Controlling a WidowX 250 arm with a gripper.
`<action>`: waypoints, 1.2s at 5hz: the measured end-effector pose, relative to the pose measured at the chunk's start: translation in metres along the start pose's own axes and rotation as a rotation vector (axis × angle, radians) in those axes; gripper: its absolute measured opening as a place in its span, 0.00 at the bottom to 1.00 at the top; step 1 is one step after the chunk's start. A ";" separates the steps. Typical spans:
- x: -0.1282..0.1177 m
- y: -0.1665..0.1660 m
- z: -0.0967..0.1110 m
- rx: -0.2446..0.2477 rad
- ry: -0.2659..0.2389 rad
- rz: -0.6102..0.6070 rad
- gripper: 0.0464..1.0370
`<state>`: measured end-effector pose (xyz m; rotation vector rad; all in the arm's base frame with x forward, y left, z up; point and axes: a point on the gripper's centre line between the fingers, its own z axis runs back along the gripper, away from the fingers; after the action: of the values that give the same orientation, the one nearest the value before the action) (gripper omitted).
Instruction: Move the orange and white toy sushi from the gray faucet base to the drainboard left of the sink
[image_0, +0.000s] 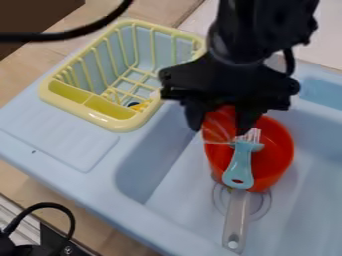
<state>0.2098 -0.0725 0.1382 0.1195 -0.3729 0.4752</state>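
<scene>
Jaws of my gripper (220, 129) are found standing apart, one on each side of a streaked orange-red piece (219, 122); whether they press on it, I cannot tell. The piece is at the far left part of the red bowl (272, 157); its lower end overlaps the bowl in view. A blue utensil (239, 167) with pale prongs lies across the bowl's near rim, its prongs just beside one jaw. Beyond that rim, a grey handle (236, 220) extends over the drain (262, 205) in the blue sink (150, 172); its attachment is unclear. Beside the basin stands a yellow-rimmed rack (110, 122).

Assessment: a sound grip calls for even pressure from both sides, well down the piece. I judge a straight, slow lift safest; sideways drift could catch the prongs, drag the utensil or tip the bowl.
</scene>
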 end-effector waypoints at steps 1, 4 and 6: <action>0.000 0.021 0.003 0.080 -0.042 0.196 0.51; 0.012 0.061 0.002 0.081 -0.057 0.791 0.51; 0.006 0.105 0.008 0.139 -0.071 0.975 0.51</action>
<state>0.1628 0.0212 0.1501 0.0827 -0.4549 1.4641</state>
